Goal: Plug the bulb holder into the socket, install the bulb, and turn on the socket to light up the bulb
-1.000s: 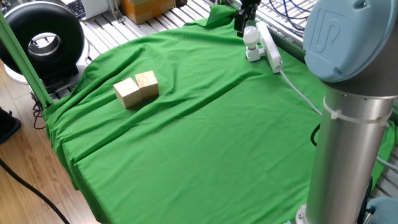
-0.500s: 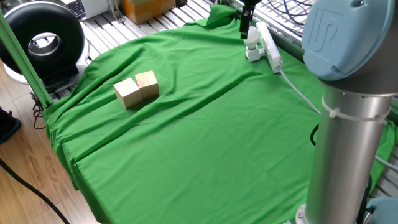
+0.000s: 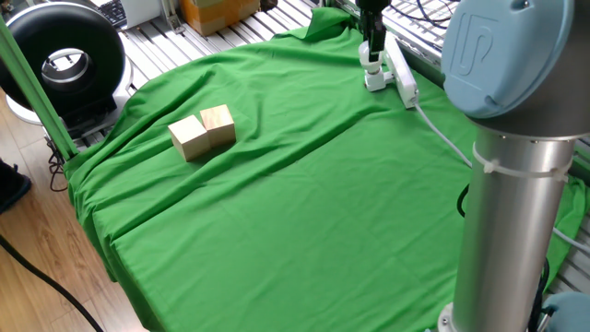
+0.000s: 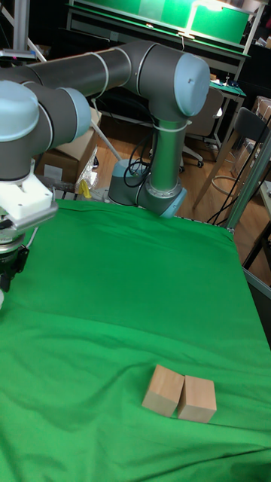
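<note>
Over at the far right corner of the worktop (image 3: 304, 203), the hand (image 3: 371, 48) hangs straight down over the bulb (image 3: 371, 61), which sits upright in the bulb holder (image 3: 375, 81), and that is plugged into the near end of the socket (image 3: 402, 74). Fingers appear to be round the bulb's dome, probably to turn the bulb in its holder, but whether they are pinching or loose I cannot tell. Two wooden blocks (image 3: 203, 131) sit side by side, towards the left edge, out of it.
</note>
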`<move>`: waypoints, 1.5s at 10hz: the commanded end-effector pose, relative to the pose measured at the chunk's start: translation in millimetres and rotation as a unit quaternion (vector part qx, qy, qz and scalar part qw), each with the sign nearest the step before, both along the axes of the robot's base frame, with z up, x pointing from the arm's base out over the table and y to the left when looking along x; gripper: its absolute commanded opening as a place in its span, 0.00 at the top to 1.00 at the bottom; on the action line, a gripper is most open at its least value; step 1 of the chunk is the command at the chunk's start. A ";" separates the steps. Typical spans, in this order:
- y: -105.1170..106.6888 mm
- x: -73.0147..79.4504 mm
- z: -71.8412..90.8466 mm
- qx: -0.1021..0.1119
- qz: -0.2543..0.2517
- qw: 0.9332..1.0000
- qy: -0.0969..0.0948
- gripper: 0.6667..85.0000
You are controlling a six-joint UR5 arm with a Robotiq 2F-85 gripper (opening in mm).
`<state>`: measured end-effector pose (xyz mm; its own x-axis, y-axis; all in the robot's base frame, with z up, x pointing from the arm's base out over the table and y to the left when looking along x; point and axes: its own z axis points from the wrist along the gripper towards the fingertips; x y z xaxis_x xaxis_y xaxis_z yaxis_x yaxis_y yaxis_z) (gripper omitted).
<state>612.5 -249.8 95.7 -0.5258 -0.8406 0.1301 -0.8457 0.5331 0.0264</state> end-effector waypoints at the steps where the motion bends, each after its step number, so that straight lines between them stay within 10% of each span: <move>1: -0.4 -0.6 -1.3 0.003 0.054 0.998 0.007 0.31; 5: -7.9 12.6 -1.8 -0.013 0.061 0.998 -0.016 0.62; 8: -12.3 20.7 -1.4 -0.039 -0.031 0.997 -0.056 0.96; 15: -1.5 24.6 -1.1 -0.007 -0.161 0.985 -0.066 1.00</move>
<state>634.0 -254.1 92.3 -0.7050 -0.7037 0.0881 -0.7092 0.6994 -0.0884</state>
